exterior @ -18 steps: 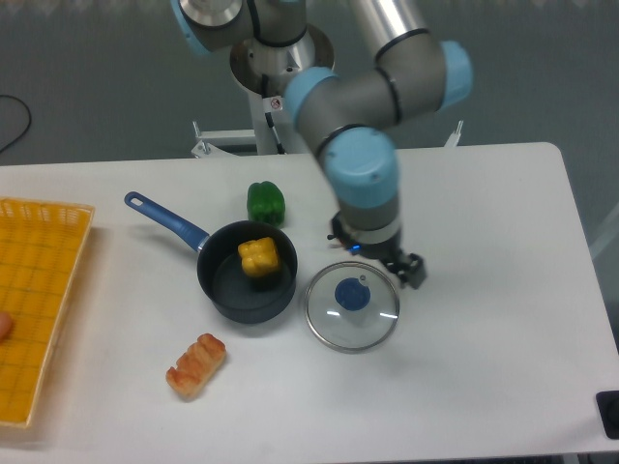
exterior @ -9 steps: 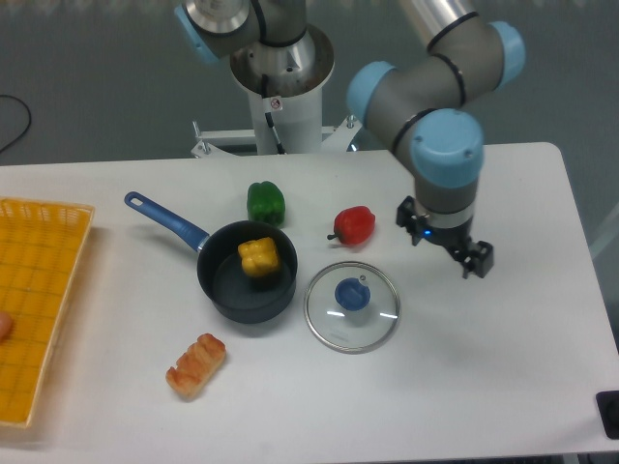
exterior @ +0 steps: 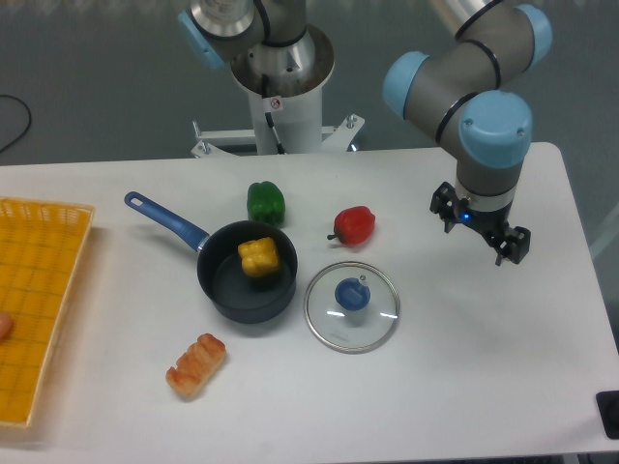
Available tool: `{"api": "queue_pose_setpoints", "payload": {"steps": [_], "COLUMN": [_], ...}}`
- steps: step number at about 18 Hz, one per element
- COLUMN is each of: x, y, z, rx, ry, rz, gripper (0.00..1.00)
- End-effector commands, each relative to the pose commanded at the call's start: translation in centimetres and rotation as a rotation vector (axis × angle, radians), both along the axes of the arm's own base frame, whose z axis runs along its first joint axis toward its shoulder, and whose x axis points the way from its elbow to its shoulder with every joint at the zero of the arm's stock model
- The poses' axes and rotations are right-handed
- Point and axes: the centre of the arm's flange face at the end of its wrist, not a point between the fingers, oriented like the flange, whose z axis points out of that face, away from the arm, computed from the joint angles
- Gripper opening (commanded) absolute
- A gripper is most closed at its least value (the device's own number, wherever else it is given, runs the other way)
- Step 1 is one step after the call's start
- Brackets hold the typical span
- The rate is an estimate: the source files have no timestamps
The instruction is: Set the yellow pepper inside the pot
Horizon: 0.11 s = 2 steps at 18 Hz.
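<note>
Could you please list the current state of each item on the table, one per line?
yellow pepper: inside the pot
pot: upright, uncovered
glass lid: flat on the table, beside the pot
red pepper: lying on the table
green pepper: on the table behind the pot
bread: on the table
pincer: empty, away from everything

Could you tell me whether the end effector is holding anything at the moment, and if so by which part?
Nothing is held: the end effector hangs over bare table, far from the yellow pepper lying in the pot.
</note>
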Motion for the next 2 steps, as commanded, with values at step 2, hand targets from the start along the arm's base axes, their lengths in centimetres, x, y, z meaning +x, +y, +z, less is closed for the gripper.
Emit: {"api": "queue_pose_setpoints", "payload": {"steps": [2], "x": [-0.11], "y": [-0.24], "z": [0.16], "rx": [0.011], "ry": [-0.004], "rz": [-0.003], "gripper": [1.0]}}
